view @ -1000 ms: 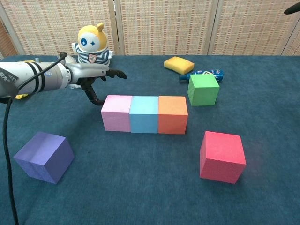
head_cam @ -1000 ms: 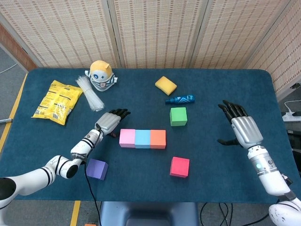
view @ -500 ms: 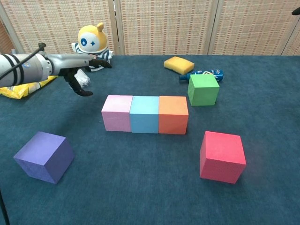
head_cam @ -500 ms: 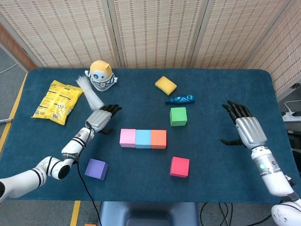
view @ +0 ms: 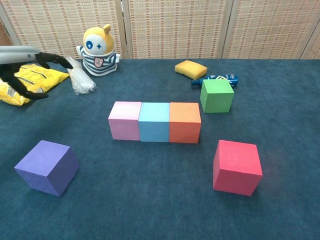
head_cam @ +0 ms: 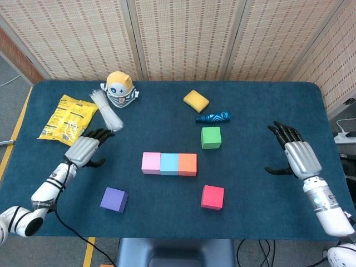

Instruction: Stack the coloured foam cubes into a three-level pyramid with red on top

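A pink cube, a blue cube and an orange cube stand touching in a row mid-table; in the chest view they are pink, blue, orange. The green cube sits behind the row, the red cube in front at the right, the purple cube in front at the left. My left hand hovers left of the row, open and empty. My right hand is far right, open and empty.
A yellow snack bag, a bundle of white ties and a plush toy lie at the back left. A yellow sponge and a blue bottle lie behind the green cube.
My left hand has drawn back to the left, away from the pink cube. My right hand has shifted slightly right and toward the front. The cubes have not moved.
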`<state>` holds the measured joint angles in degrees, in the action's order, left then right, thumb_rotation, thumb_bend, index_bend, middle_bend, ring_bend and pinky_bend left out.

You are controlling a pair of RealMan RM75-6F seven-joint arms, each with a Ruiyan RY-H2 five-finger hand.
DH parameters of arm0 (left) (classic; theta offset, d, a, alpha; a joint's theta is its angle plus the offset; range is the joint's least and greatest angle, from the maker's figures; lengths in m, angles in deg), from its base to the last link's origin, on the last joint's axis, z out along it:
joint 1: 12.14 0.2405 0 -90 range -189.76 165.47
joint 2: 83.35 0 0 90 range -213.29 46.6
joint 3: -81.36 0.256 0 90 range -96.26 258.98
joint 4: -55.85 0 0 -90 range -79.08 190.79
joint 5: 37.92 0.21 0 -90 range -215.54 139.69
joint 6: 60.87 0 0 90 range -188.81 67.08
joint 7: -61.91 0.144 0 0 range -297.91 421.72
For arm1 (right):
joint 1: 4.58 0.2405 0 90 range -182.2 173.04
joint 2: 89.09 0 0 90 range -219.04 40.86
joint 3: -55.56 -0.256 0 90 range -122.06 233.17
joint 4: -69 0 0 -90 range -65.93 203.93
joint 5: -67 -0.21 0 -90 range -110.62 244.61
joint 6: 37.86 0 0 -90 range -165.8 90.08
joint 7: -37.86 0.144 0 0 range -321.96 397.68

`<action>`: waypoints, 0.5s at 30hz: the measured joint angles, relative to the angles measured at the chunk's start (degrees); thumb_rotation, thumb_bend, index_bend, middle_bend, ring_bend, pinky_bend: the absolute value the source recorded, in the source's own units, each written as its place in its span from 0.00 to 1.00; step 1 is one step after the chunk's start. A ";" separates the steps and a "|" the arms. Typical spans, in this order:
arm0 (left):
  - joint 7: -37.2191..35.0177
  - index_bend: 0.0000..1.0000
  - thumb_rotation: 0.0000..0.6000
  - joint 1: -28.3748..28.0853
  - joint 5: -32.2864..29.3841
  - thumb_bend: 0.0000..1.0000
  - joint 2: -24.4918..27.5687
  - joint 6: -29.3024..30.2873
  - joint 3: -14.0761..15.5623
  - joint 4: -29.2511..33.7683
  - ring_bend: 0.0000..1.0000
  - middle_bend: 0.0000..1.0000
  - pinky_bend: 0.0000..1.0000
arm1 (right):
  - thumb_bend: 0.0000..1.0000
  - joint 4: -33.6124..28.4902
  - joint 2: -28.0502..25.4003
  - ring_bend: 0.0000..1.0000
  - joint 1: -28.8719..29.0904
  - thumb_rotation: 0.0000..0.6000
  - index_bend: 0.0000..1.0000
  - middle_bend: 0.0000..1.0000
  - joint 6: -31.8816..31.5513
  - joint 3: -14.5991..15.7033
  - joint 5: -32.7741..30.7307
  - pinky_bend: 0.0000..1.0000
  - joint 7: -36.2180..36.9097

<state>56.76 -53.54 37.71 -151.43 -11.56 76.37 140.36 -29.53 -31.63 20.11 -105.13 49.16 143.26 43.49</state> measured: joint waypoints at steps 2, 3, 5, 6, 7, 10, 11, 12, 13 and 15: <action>-0.30 0.17 1.00 2.05 2.72 0.35 2.21 1.87 1.94 3.34 0.05 0.12 0.16 | 0.16 0.74 0.26 0.00 -0.53 1.00 0.00 0.07 -0.22 0.30 1.01 0.17 1.25; -0.33 0.18 1.00 3.38 4.55 0.35 3.51 2.88 3.44 5.37 0.06 0.12 0.16 | 0.16 1.00 0.36 0.00 -0.73 1.00 0.00 0.07 -0.30 0.40 1.33 0.17 1.66; -0.13 0.17 1.00 5.20 6.64 0.35 5.18 3.88 5.61 7.85 0.06 0.12 0.16 | 0.16 1.51 0.58 0.00 -1.17 1.00 0.00 0.07 -0.56 0.52 1.89 0.17 2.30; 0.15 0.17 1.00 6.05 7.50 0.35 5.77 4.21 6.79 9.16 0.06 0.12 0.16 | 0.16 1.66 0.64 0.00 -1.29 1.00 0.00 0.07 -0.62 0.54 2.02 0.17 2.49; 0.40 0.16 1.00 6.54 7.97 0.35 6.02 4.33 7.48 10.00 0.06 0.12 0.16 | 0.16 1.80 0.69 0.00 -1.39 1.00 0.00 0.07 -0.66 0.56 2.13 0.17 2.67; 1.41 0.14 1.00 7.81 8.79 0.35 6.31 4.64 8.96 11.95 0.06 0.11 0.16 | 0.16 2.25 0.78 0.00 -1.66 1.00 0.00 0.07 -0.63 0.54 2.30 0.17 3.18; 1.76 0.13 1.00 8.01 8.95 0.35 6.25 4.65 9.24 12.17 0.06 0.11 0.16 | 0.16 2.38 0.83 0.00 -1.72 1.00 0.00 0.07 -0.56 0.52 2.34 0.17 3.42; 2.25 0.12 1.00 8.16 9.03 0.35 6.14 4.51 9.52 12.32 0.06 0.10 0.16 | 0.16 2.49 0.87 0.00 -1.75 1.00 0.00 0.07 -0.48 0.50 2.37 0.17 3.64; 2.64 0.12 1.00 8.22 8.99 0.35 6.11 4.28 9.64 12.45 0.06 0.09 0.16 | 0.16 2.63 0.91 0.00 -1.78 1.00 0.00 0.07 -0.38 0.48 2.41 0.17 3.88; 3.72 0.09 1.00 8.31 8.69 0.35 6.23 3.66 9.87 13.09 0.04 0.08 0.16 | 0.16 3.04 1.03 0.00 -1.84 1.00 0.00 0.07 -0.13 0.43 2.54 0.17 4.29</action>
<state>60.48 -45.24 46.40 -145.20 -7.90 86.24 153.45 -26.50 -30.60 18.27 -105.25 49.59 145.80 47.78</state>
